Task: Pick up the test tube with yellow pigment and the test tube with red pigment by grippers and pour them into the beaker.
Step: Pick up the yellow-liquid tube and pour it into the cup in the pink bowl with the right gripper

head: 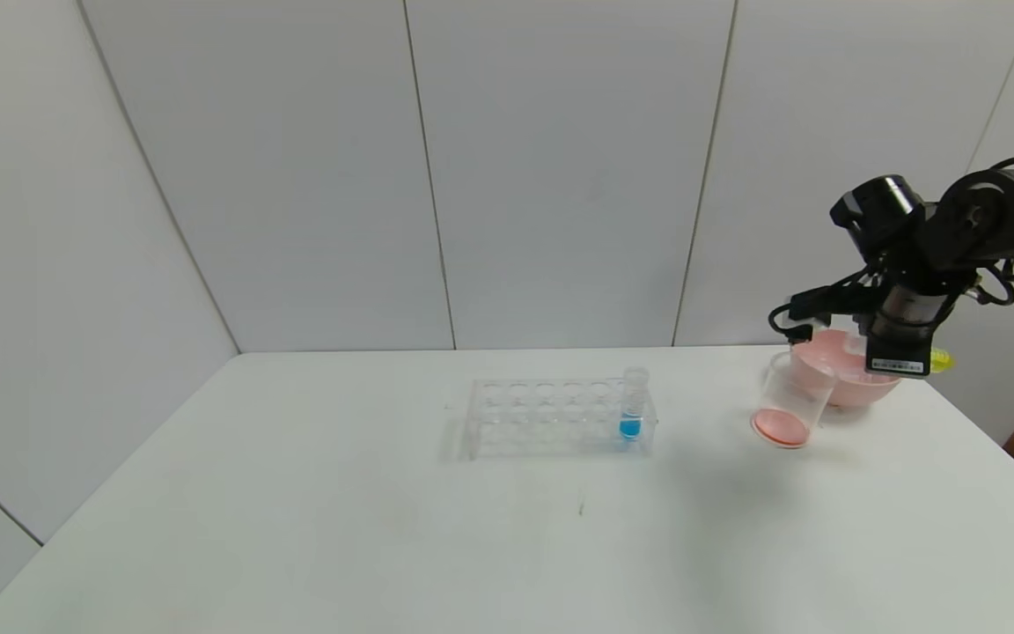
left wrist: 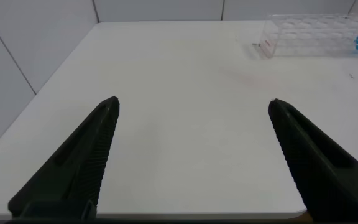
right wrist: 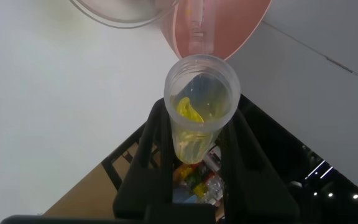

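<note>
**Right gripper clamps the yellow tube over the pink bowl**

Right gripper (right wrist: 194, 146) is closed on the test tube with yellow pigment (right wrist: 199, 102), holding it tipped on its side above the pink bowl (head: 841, 374), with yellow liquid lying in the tube's closed end, away from its open mouth. A little yellow also shows just past the gripper on the side away from the beaker (head: 790, 401). The beaker sits touching or just in front of the bowl on the rack side, upright, with pink-red liquid at its bottom.

The bowl is close to the tabletop's (head: 384, 546) far right corner, so little surface is left beyond it. Toward the rack (head: 555, 418) the tabletop lies open. The rack carries one upright tube with blue liquid (head: 632, 405) at the end nearest the bowl, well apart from the beaker.

Left gripper (left wrist: 191, 155) hovers open at the table's front edge, facing bare tabletop, well away from the bowl, past the rack's other end.
</note>
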`<state>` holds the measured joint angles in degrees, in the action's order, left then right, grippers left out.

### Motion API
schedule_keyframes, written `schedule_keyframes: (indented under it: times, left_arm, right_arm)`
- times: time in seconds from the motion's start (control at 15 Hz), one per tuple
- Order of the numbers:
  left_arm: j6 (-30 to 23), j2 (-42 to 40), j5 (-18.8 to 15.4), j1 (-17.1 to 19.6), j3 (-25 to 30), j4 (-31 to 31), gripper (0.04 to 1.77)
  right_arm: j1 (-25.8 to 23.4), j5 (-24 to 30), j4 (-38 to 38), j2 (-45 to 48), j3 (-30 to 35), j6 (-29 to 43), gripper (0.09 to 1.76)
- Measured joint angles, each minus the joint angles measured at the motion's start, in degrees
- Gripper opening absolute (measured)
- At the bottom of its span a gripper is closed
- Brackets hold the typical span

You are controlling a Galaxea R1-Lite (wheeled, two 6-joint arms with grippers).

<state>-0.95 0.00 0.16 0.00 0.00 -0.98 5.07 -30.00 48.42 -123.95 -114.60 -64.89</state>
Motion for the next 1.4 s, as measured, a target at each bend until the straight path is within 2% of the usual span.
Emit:
schedule_keyframes:
  times: [0.4,0.73,1.4]
  left_arm:
    - [0.02,0.00,0.00,0.00,0.00,0.00,1.72]
    - [0.00,0.00,0.00,0.00,0.00,0.00,1.72]
    - [0.00,0.00,0.00,0.00,0.00,0.00,1.72]
  right_arm:
    - [1.57,-6.13,-3.58,-0.60,0.00,-1.95,0.50]
    - [2.28,-7.44,-3.60,-1.65,0.00,-2.74,0.50]
    - [4.55,-17.15,-4.25,-2.01,0.02,-7.75,0.50]
